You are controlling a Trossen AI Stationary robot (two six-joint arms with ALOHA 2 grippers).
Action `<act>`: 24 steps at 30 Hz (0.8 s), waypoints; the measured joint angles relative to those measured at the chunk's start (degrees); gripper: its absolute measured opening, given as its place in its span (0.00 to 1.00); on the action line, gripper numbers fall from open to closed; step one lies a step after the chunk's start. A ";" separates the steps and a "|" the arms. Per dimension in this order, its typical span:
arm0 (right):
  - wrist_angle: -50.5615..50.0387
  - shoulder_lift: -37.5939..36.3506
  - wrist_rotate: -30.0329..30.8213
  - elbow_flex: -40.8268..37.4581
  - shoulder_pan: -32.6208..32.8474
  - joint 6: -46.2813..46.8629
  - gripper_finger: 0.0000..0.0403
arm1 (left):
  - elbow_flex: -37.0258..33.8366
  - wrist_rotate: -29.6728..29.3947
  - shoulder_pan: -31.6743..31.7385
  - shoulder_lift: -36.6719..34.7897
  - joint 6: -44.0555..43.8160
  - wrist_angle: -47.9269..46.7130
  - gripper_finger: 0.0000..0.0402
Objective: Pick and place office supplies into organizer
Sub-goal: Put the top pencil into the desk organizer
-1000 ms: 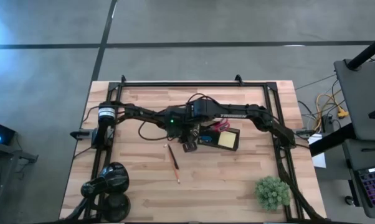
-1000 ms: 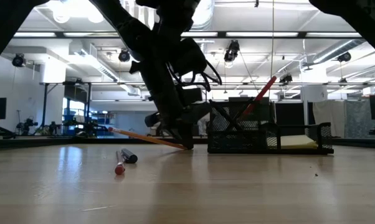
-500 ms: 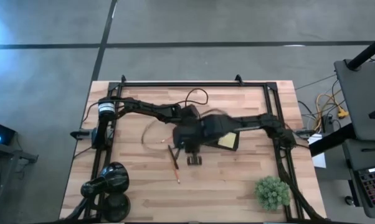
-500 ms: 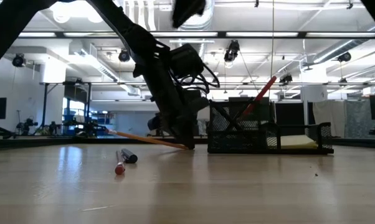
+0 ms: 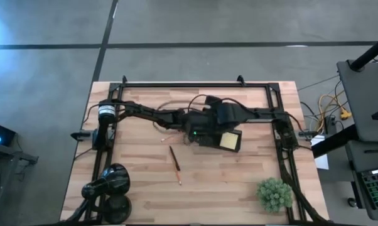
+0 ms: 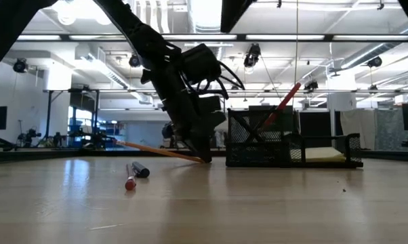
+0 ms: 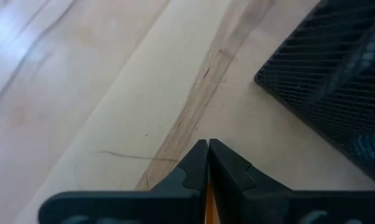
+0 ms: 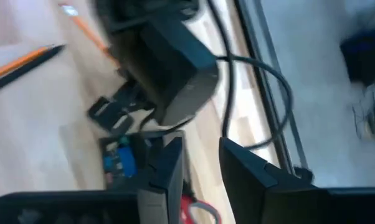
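orange pencil (image 6: 160, 151) is pinched at one end by the shut left gripper (image 6: 202, 157), its tip low by the table just beside the organizer (image 6: 292, 149). light, stiff, slippery; likely better held mid-shaft. right gripper (image 8: 197, 165) part-open, holding nothing, over the organizer.

Desk (image 5: 139, 182): pale wood, striped grain. Organizer (image 6: 292, 146): black mesh. Note pad (image 5: 228, 140): yellow. Pencil (image 6: 160, 150): orange. Pen (image 5: 175, 164): dark. Plant ball (image 5: 275, 193): green. Scissors (image 8: 197, 210): red-handled.

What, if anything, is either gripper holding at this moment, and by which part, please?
The left gripper is shut on the thin orange pencil, near the end that rests on the table beside the black mesh organizer. The right gripper holds nothing.
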 joint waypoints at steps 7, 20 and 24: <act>0.72 0.12 0.20 -2.59 -0.04 0.51 0.24 | 0.00 2.94 4.69 -0.13 0.38 -0.42 0.00; 9.43 0.00 2.85 -11.85 0.91 1.82 0.24 | -0.09 -4.74 6.77 -0.17 -1.54 0.66 0.00; 10.65 -0.02 2.85 -13.74 0.88 1.79 0.25 | -0.20 -4.56 6.66 -2.01 -1.59 0.10 0.00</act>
